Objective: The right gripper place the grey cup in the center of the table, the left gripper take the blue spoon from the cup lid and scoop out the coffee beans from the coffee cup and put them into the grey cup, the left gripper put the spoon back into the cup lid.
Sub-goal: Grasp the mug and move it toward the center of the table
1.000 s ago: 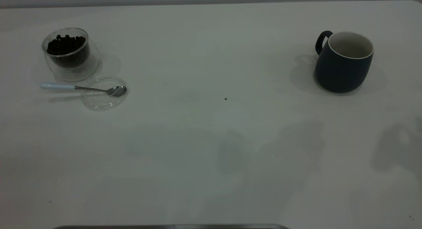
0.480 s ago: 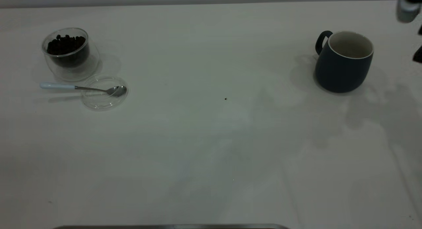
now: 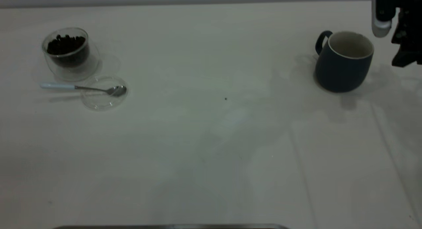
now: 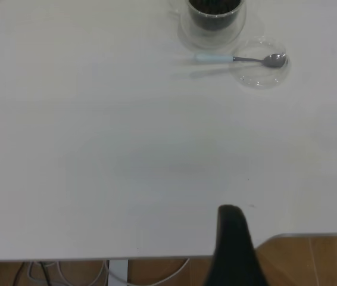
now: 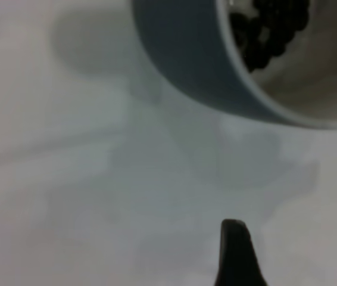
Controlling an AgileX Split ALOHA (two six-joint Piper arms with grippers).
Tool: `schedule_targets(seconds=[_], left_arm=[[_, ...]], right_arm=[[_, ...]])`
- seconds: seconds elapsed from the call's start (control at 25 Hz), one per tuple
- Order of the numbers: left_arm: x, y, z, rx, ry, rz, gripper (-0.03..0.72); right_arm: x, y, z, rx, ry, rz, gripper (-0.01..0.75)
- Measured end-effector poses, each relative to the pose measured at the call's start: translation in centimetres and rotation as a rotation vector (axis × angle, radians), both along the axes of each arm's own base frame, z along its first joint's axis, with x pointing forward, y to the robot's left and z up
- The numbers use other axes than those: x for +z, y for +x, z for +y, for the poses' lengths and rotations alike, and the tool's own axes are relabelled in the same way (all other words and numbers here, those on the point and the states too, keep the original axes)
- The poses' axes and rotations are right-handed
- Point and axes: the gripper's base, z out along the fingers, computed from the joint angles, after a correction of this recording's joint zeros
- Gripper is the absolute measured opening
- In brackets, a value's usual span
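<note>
The grey cup [image 3: 343,62] stands at the table's right, handle toward the back left. My right gripper [image 3: 394,34] hangs at the top right corner, just right of the cup's rim and apart from it. In the right wrist view the cup [image 5: 186,59] fills the top, with dark bean-like shapes inside. The coffee cup [image 3: 70,54] with coffee beans [image 3: 66,44] stands at the far left. The blue spoon [image 3: 82,87] lies with its bowl on the cup lid [image 3: 104,100]. My left gripper [image 4: 233,238] is parked over the table's edge, far from the spoon [image 4: 240,58].
The table [image 3: 211,149] is off-white, with one small dark speck [image 3: 225,98] near its middle. A metal strip [image 3: 171,226] runs along the near edge. Floor and cables show past the edge in the left wrist view.
My right arm came into view at the top right and moved down and left, closer to the grey cup. The cups, lid and spoon have not moved.
</note>
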Motion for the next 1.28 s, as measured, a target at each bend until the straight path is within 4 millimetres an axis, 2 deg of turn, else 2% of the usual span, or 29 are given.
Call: schedule_targets(seconds=[0.2,0.4,0.68,1.04,1.28], left_arm=[[0.0,0.0,0.0,0.0,0.0,0.0,0.592],[0.0,0.0,0.0,0.0,0.0,0.0,0.592],[0.0,0.0,0.0,0.0,0.0,0.0,0.592],[0.0,0.0,0.0,0.0,0.0,0.0,0.592],[0.0,0.0,0.0,0.001,-0.001,0.0,0.592]], right_arm=[[-1.1,1.3,0.1,0.074,-0.032,0.02,0.459],[-1.6,1.4,0.8,0.168,-0.064,0.03,0.459],[-1.6,1.4,1.2,0.195,-0.072,0.028,0.459],[-1.5,1.4,4.4,0.264,-0.068,-0.003,0.459],[-1.5,0.8,8.2,0.308,-0.04,-0.004,0.459]])
